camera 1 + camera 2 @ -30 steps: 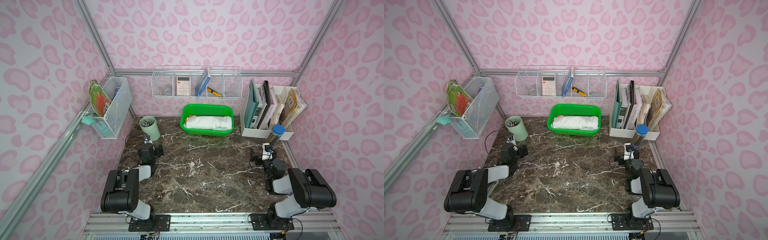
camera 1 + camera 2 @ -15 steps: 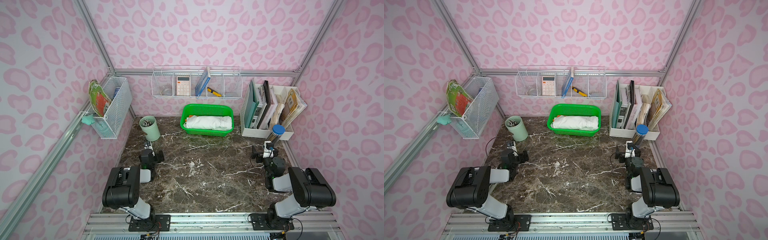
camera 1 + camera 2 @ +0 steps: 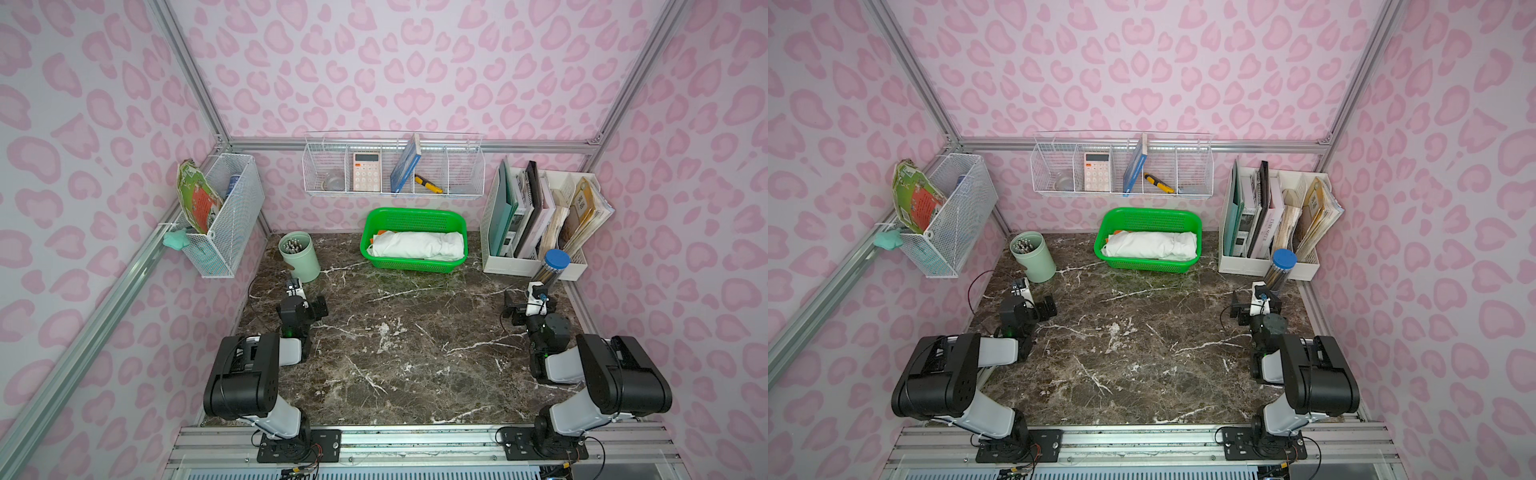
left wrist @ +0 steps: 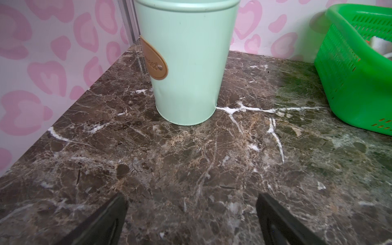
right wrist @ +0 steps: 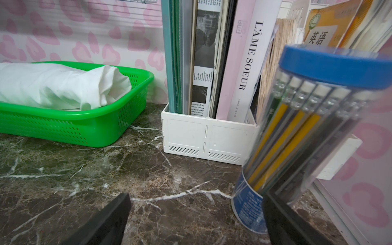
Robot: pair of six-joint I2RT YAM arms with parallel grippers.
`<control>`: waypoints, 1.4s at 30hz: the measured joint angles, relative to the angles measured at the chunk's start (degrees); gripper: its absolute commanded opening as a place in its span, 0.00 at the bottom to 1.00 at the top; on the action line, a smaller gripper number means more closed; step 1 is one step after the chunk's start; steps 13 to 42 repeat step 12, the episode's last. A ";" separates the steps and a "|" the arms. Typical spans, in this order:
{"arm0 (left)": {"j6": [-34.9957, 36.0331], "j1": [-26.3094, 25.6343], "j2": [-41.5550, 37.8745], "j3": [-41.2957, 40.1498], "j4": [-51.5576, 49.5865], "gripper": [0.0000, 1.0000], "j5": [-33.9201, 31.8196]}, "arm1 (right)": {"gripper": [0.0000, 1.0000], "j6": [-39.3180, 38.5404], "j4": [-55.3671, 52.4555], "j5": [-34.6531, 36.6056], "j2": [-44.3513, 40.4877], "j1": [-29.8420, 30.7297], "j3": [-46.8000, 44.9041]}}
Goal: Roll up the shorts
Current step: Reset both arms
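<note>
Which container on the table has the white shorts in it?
The green basket, back centre: the shorts lie rolled inside. The mint cup holds pens, the white rack books.

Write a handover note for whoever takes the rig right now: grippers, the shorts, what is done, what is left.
Left gripper: open, empty, low over the table, facing the mint cup.
Right gripper: open, empty, close beside the pencil tube.
Shorts: a white roll lying in the green basket at the back of the table.
Done: the shorts look rolled and stowed.
Left: apparently nothing; perhaps check that the roll holds.
</note>
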 measured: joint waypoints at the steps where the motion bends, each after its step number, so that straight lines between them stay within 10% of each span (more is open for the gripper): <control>1: 0.00 0.00 0.00 0.00 0.02 0.99 0.00 | 0.99 0.00 0.00 0.00 0.00 0.00 0.00; 42: -0.02 0.07 0.00 0.02 0.00 0.99 0.44 | 0.99 0.00 0.00 0.00 0.00 0.00 0.00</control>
